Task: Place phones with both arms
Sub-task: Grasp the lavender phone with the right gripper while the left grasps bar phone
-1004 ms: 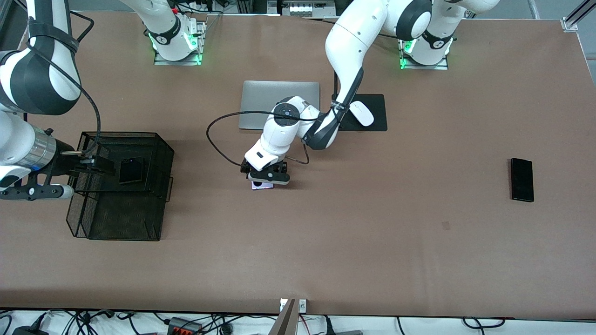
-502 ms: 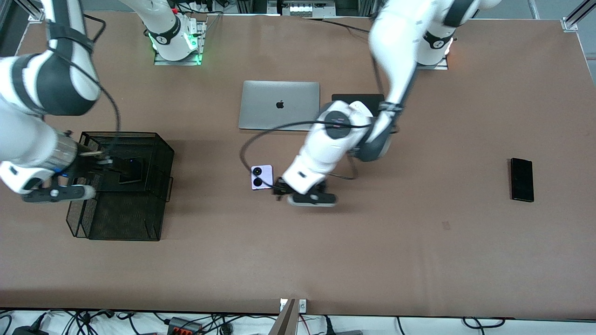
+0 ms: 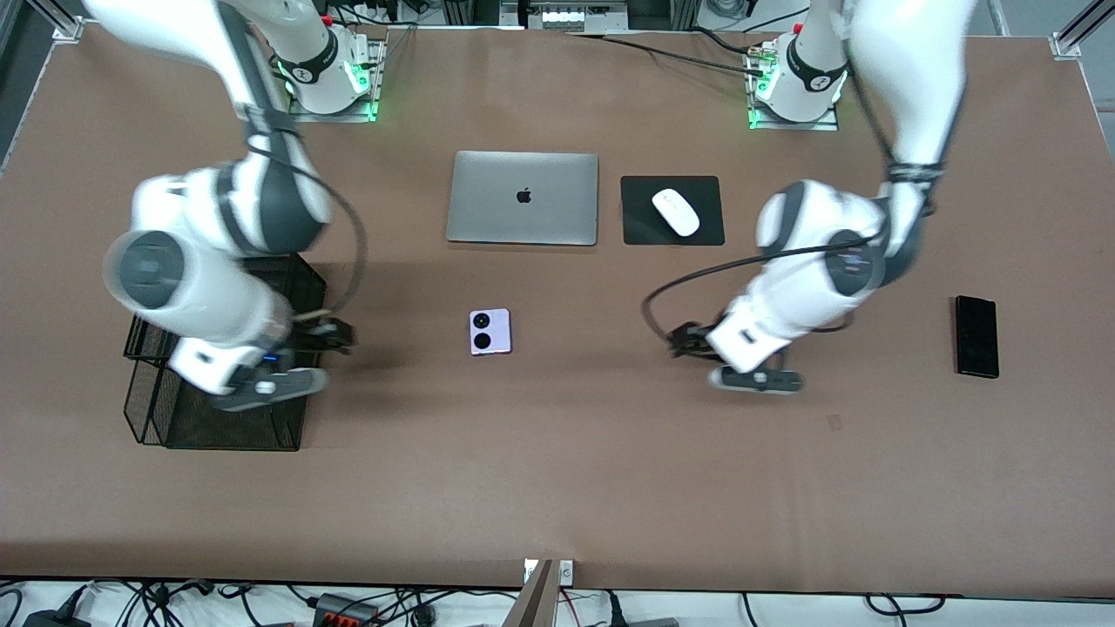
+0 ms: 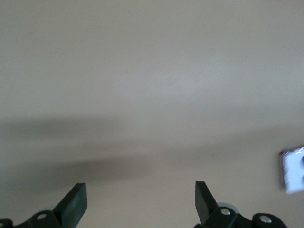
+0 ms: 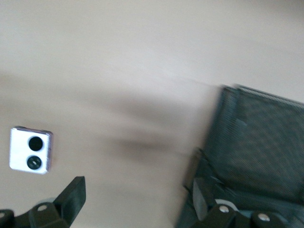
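Phones: long black slab at the left arm's end of the table, lilac one mid-table nearer the camera than the Apple-logo laptop; left gripper over bare table, right gripper over the mesh basket, both wide open, empty.

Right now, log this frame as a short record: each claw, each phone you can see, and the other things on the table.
left claw: open, empty, over bare table between the lilac phone and the slab
right claw: open, empty, over the basket's edge
lilac phone: flat on table, nearer the camera than the laptop
slab: flat, at the left arm's end
basket: at the right arm's end, inside hidden by the arm
laptop: closed, beside the mouse
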`<action>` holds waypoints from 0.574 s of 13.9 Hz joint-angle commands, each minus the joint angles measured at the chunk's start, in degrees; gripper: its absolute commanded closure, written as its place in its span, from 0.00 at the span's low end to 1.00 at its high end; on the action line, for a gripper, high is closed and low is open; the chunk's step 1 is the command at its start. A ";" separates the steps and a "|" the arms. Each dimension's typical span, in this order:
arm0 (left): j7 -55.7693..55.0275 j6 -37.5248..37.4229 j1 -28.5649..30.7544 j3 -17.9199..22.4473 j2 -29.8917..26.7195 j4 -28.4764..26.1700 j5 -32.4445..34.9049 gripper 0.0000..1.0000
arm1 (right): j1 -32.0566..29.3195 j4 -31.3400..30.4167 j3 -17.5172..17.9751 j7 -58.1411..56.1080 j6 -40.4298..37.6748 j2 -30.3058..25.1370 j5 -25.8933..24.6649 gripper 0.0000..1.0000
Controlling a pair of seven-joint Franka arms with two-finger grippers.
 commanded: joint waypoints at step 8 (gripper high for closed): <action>36.95 -3.72 26.42 -1.85 -4.74 -8.94 15.29 0.00 | 10.36 0.53 1.38 16.54 16.24 13.37 3.94 0.00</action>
